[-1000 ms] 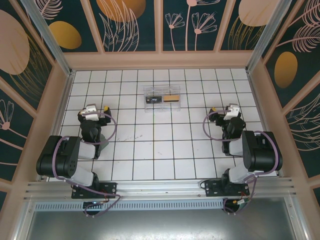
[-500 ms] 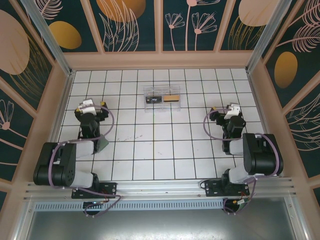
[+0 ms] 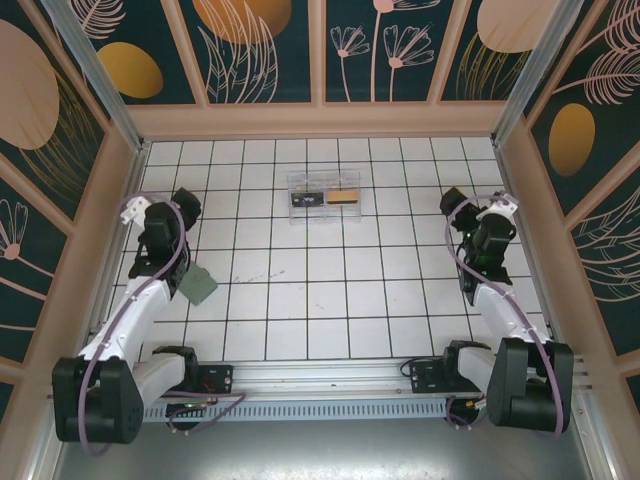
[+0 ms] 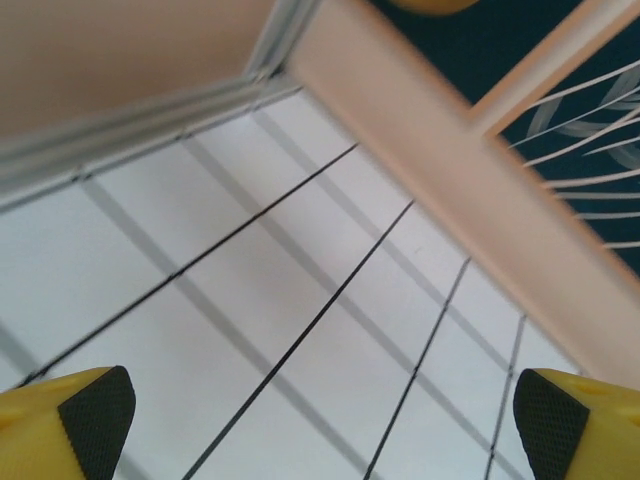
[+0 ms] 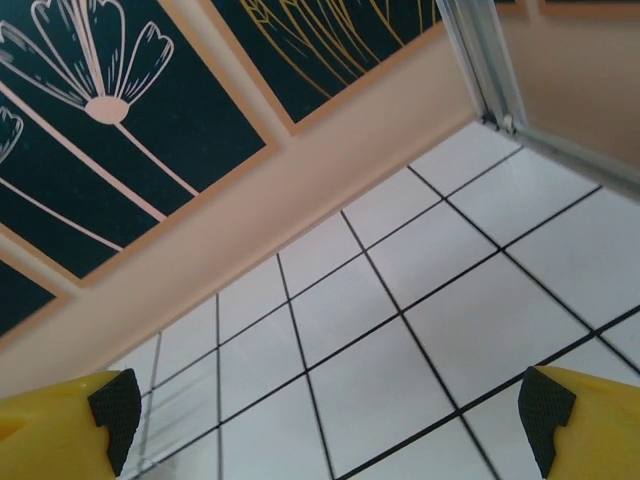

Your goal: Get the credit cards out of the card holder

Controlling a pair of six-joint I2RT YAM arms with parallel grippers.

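Two grippers hang over a white tiled table [image 3: 300, 310], both spread wide and both empty. The left gripper [image 4: 320, 412] is out by the table's left edge. In its wrist view its yellow fingers [image 4: 30, 440], with their black pads, sit at the two bottom corners. Bare tiles lie between them, and a pale wooden rail [image 4: 450, 170] of the enclosure runs across ahead. The right gripper [image 5: 330, 408] is over by the right edge, roughly level with the left one across the table. Its fingers are parted just as far, and it faces the far wall's dark panels painted with flowers [image 5: 110, 110] and a metal corner post [image 5: 480, 60].

From above, a clear plastic card holder [image 3: 322, 197] lies flat on the tiles in the middle of the table, toward the far wall. It is between the two grippers and well apart from each. Inside it lie a dark card [image 3: 308, 199] on the left and a tan card [image 3: 346, 195] on the right, side by side. From here I cannot tell whether the holder has a lid over them.

A small grey-green flat square [image 3: 197, 287] shows just beside the left arm [image 3: 135, 300]. I cannot tell what it is.
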